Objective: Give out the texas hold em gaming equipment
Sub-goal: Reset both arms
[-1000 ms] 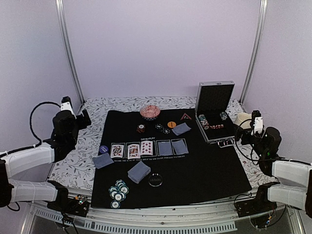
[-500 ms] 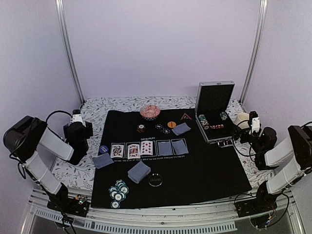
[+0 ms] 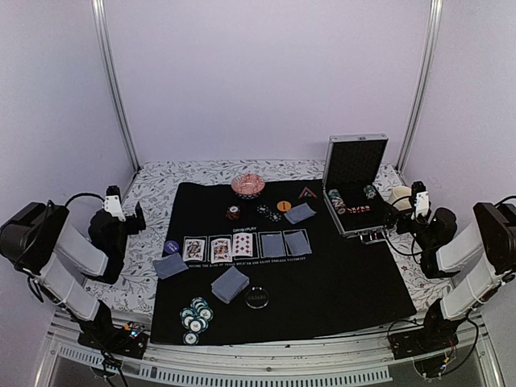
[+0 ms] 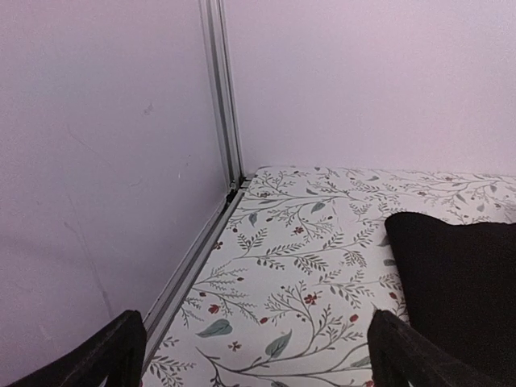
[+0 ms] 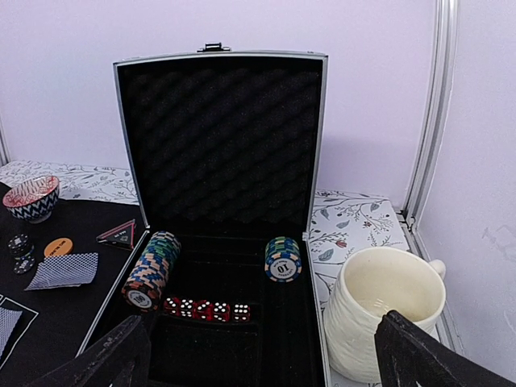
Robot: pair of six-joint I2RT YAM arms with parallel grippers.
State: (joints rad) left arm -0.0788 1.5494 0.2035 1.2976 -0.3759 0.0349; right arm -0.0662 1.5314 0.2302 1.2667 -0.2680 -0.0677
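Observation:
On the black mat (image 3: 339,282), three face-up cards (image 3: 219,248) and two blue-grey-backed cards (image 3: 285,243) lie in a row. Face-down card piles (image 3: 230,284) sit around it. Teal chips (image 3: 196,316) cluster at the near left, with a black button (image 3: 256,297) beside them. A blue button (image 3: 171,247), an orange button (image 3: 284,205) and the triangle (image 3: 306,193) also lie on the mat. My left gripper (image 4: 258,367) is open over the floral cloth left of the mat. My right gripper (image 5: 266,367) is open, facing the case's chip stacks (image 5: 151,270).
The silver case (image 5: 318,161) stands open at the right with red dice (image 5: 205,309) inside. A cream mug (image 5: 387,310) sits just right of it. A patterned bowl (image 3: 248,185) is at the mat's far edge. Metal frame posts (image 4: 222,97) rise at the corners.
Both arms are still folded up at the table's near sides. The left gripper moved further left. Nothing on the mat has moved.

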